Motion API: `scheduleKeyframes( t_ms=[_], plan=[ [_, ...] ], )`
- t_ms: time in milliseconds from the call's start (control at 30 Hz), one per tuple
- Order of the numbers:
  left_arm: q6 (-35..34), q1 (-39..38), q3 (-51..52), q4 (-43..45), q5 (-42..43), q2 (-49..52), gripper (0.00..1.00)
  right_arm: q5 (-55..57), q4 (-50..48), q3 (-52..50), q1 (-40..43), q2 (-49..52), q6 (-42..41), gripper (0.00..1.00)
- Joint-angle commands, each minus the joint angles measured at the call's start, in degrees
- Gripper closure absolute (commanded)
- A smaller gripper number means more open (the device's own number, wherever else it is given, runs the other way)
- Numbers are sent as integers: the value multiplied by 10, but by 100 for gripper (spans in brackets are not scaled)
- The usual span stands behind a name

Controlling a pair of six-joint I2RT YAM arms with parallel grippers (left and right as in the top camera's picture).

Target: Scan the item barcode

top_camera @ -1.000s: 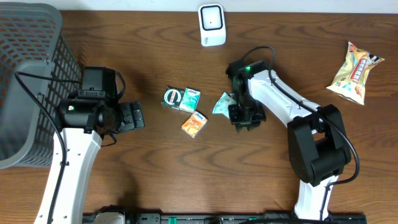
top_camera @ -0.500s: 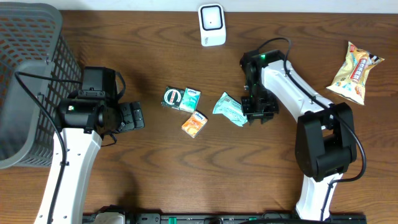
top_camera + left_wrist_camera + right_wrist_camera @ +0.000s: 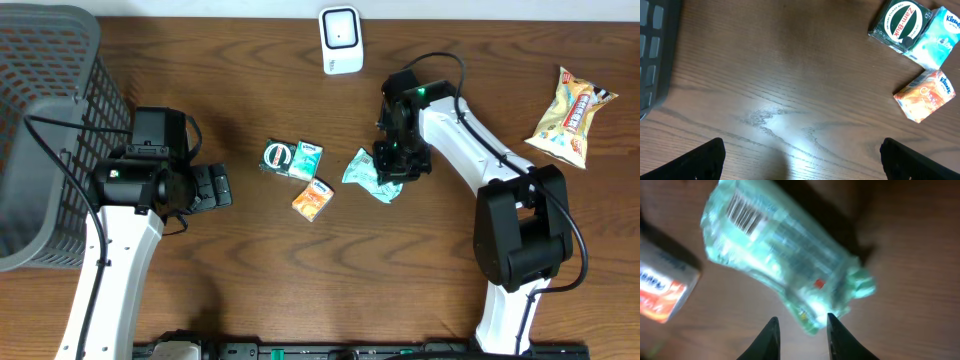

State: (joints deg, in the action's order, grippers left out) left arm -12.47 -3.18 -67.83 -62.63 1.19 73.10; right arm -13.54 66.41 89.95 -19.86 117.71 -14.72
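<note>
Brown wood table (image 3: 300,290) is filling your view, with the grey basket (image 3: 50,60) sitting at its left edge.

Your left gripper (image 3: 212,187) is hanging beside the basket with its jaws spread as wide as they go. It is holding nothing and touching nothing; only bare wood is showing between its fingers (image 3: 705,160).

Your right gripper (image 3: 802,330) is sitting over the near end of the packet (image 3: 365,178) with only a narrow gap between its fingers (image 3: 771,339). The packet's crimped end is lying right at that gap, but you are not seeing clearly whether the pads are pinching it, so that cannot be told.

Half a second ago this gripper was standing just off the packet's right side; now it is sitting further left and up, over the packet's edge. The packet itself is lying where it was then.

The packet is lying flat near the table's middle, below the scanner (image 3: 341,40) and well apart from the snack bag (image 3: 572,115) at far right. From overhead its long axis is running from upper left to lower right. Its barcode (image 3: 744,214) is facing up, at the end away from your fingers.

The orange pack (image 3: 312,200) is lying just beside that far end.
</note>
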Motion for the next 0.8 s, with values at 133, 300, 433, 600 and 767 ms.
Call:
scheduleKeyframes(
  t_ms=[133, 300, 433, 600, 767],
  plan=[
    [-7, -2, 3, -1, -3, 2, 3, 2, -8, -10, -27, 2, -7, 83],
    [-7, -2, 3, -1, -3, 2, 2, 90, -17, -41, -45, 2, -16, 79],
    [-7, -2, 3, -1, -3, 2, 2, 169, -17, -59, -42, 2, -70, 79],
    [-7, -2, 3, -1, -3, 2, 2, 243, -38, -61, -14, 2, -107, 77],
    [-7, -2, 3, -1, -3, 2, 2, 216, -51, -42, 23, 2, -87, 73]
  ],
)
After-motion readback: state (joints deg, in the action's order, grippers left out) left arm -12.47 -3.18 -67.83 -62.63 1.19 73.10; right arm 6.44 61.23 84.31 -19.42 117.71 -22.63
